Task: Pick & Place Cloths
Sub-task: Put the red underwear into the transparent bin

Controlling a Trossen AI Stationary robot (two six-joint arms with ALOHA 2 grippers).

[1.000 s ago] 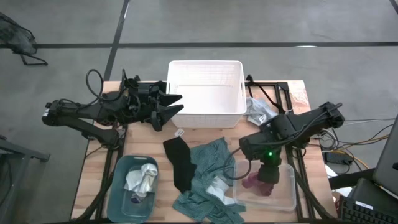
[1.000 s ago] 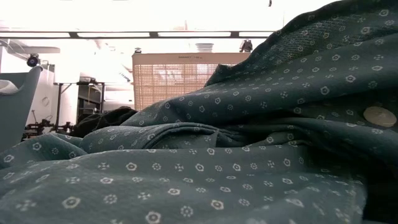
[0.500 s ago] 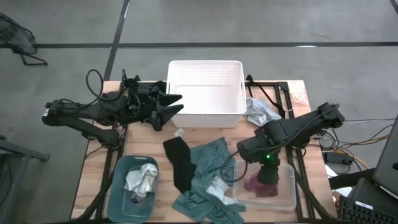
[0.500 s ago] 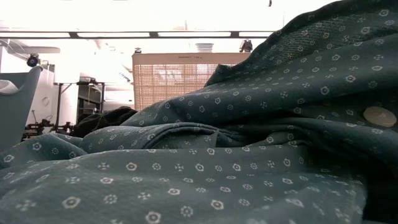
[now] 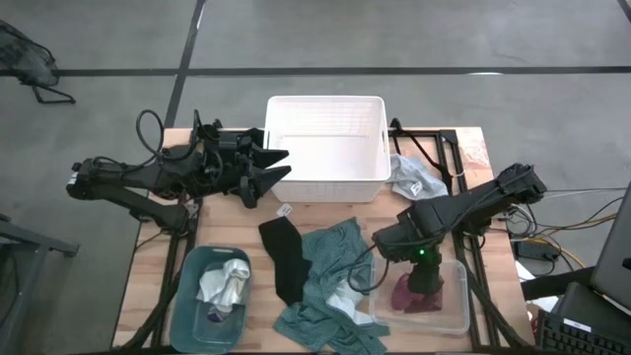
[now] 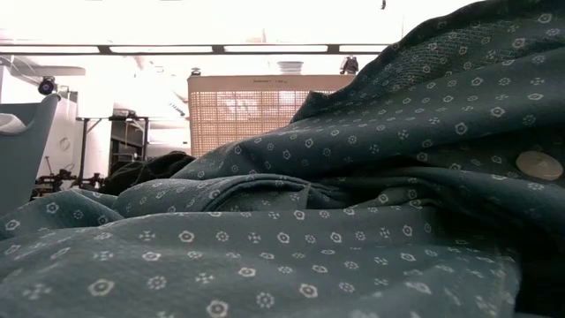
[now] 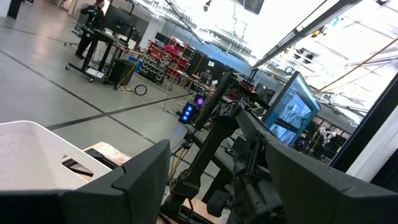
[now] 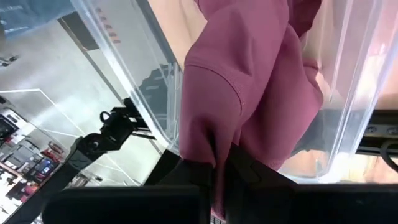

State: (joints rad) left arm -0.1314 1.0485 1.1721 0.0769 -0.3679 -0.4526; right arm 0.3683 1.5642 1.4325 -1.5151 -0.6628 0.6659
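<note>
My right gripper (image 5: 426, 284) is shut on a maroon cloth (image 5: 412, 296) over the clear plastic bin (image 5: 459, 314) at the near right. A teal patterned cloth (image 5: 330, 264) lies spread on the table's middle, one edge against the clear bin's left side; it fills the low view (image 6: 353, 177). A black cloth (image 5: 284, 258) lies beside it. A white-grey cloth (image 5: 225, 286) sits in the teal bin (image 5: 189, 308). Another pale cloth (image 5: 409, 177) lies right of the white basket. My left gripper (image 5: 268, 174) waits open at the far left. My right gripper pinches a bunched fold of the maroon cloth (image 8: 205, 146) between its two fingers (image 8: 186, 171), several layers thick. The fingers come from above, slanting down. The cloth hangs below them, with its lower part inside the clear bin's walls (image 8: 130, 68).
A white slatted basket (image 5: 325, 148) stands at the far middle, just right of my left gripper (image 7: 214, 165). A small white tag (image 5: 284, 210) lies on the wood near the black cloth. Bare table shows between the basket and the cloths.
My right gripper has gone down toward the clear bin, tipping more steeply downward, still shut on the maroon cloth. The cloth has sunk with it and sits lower inside the bin.
</note>
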